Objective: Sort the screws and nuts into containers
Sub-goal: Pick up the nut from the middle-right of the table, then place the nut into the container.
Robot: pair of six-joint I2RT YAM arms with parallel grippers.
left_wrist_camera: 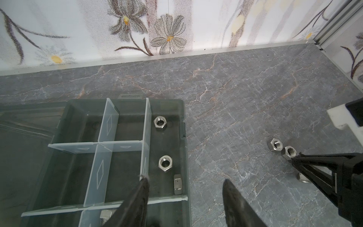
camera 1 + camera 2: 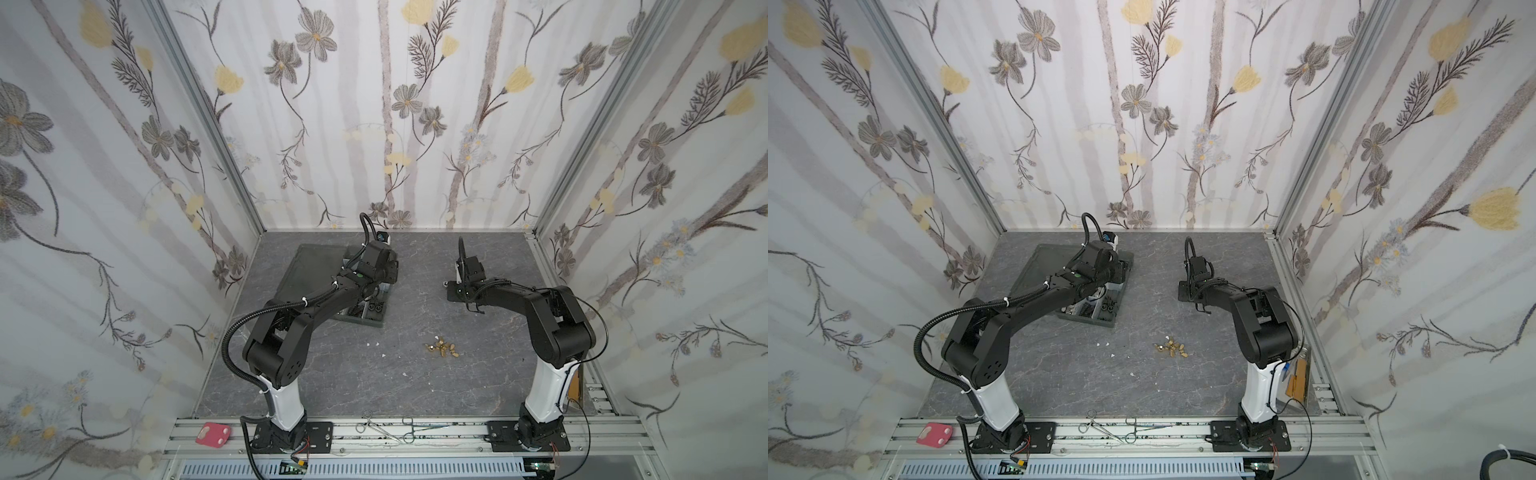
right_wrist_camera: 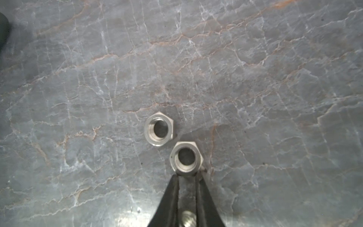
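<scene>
Organizer box (image 1: 184,137): one edge cell holds three silver nuts (image 1: 165,163), two flat and one on edge. Left end effector (image 1: 185,188) is above that cell, fingers apart, holding nothing. Right end effector (image 3: 186,176) has fingers drawn together, tips touching one of three loose silver pieces on the surface (image 3: 255,78), apart from the box.

Bare tabletop (image 1: 225,127) between organizer box (image 1: 184,137) and right hand (image 1: 294,160), silver nuts (image 1: 275,144) at its tips.

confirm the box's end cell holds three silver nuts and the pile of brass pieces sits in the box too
Not the pile. The brass pieces lie loose on the table, apart from the box, as both top views show. The end cell does hold three silver nuts.
</scene>
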